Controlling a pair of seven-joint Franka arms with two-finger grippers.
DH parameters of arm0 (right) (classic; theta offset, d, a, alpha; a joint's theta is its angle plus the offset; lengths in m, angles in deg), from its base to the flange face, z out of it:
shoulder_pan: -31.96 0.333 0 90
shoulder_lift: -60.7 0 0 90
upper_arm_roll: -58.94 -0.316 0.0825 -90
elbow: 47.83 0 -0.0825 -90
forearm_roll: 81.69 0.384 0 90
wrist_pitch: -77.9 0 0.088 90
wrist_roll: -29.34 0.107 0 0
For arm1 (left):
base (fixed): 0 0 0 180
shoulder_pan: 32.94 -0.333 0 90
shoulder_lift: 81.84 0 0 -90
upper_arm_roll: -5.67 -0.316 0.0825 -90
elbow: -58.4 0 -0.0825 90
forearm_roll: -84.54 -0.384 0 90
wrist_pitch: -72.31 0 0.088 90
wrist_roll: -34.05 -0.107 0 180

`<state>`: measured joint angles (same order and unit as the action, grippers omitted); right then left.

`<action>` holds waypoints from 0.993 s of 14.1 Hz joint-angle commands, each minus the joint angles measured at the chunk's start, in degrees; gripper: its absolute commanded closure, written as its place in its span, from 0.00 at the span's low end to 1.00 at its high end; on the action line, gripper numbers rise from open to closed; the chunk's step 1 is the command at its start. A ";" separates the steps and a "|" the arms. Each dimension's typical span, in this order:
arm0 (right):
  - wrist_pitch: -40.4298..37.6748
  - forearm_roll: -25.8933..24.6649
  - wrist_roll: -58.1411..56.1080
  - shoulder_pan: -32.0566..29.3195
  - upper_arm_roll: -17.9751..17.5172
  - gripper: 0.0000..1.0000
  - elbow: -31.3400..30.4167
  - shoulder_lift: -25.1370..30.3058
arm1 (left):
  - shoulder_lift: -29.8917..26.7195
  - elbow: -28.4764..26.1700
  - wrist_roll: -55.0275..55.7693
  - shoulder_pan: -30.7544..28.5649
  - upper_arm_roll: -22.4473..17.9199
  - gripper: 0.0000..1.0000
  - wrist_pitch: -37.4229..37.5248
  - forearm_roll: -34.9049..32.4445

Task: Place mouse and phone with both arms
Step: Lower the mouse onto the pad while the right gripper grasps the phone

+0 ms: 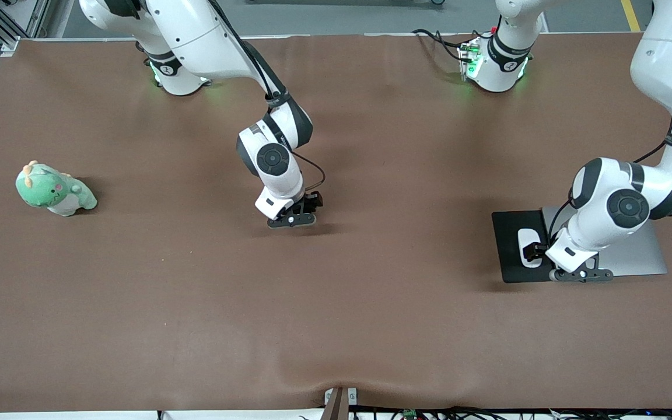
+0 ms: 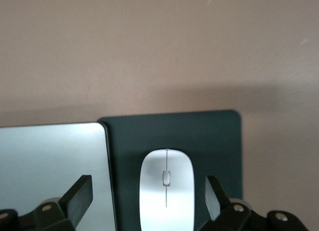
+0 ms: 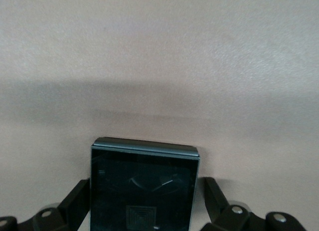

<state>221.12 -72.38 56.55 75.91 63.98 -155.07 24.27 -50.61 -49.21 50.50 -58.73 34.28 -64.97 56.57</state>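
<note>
The white mouse (image 2: 166,191) lies on a black mouse pad (image 2: 199,136) toward the left arm's end of the table, and part of it also shows as the mouse (image 1: 527,240) in the front view. My left gripper (image 2: 147,198) is still well above it and open. One finger (image 2: 79,195) stands clear on each side. The black phone (image 3: 143,188) lies flat on the brown cloth near the table's middle. My right gripper (image 3: 145,201) is open and straddles the phone, with its fingers (image 3: 214,197) close beside the phone's edges. From the front, the right gripper (image 1: 311,204) hides the phone.
A silver slab (image 1: 639,256) lies beside the mouse pad (image 1: 511,256), partly under the left arm. A green plush toy (image 1: 55,189) sits toward the right arm's end. Brown cloth (image 1: 336,303) covers the whole table.
</note>
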 commanded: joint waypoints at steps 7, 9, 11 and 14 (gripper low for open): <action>1.27 1.06 1.09 0.79 0.06 0.00 -0.07 -0.14 | -11.52 -0.76 0.69 -1.98 6.81 0.00 8.59 8.19; 0.75 0.98 0.74 0.53 0.06 0.64 0.01 -0.05 | -14.77 -0.67 0.34 0.72 6.64 0.00 11.58 11.78; 0.22 1.06 1.00 -0.09 0.06 1.00 0.63 0.13 | -18.46 -0.49 0.17 5.29 3.15 0.00 14.66 15.21; -7.48 1.15 0.92 -2.63 0.14 1.00 3.17 2.93 | -23.65 -0.40 -0.01 12.68 -3.54 0.00 18.27 20.92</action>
<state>219.32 -72.31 57.29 75.54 64.39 -153.97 24.50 -69.83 -48.76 50.85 -49.84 34.76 -49.09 74.04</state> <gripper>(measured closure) 0.189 0.000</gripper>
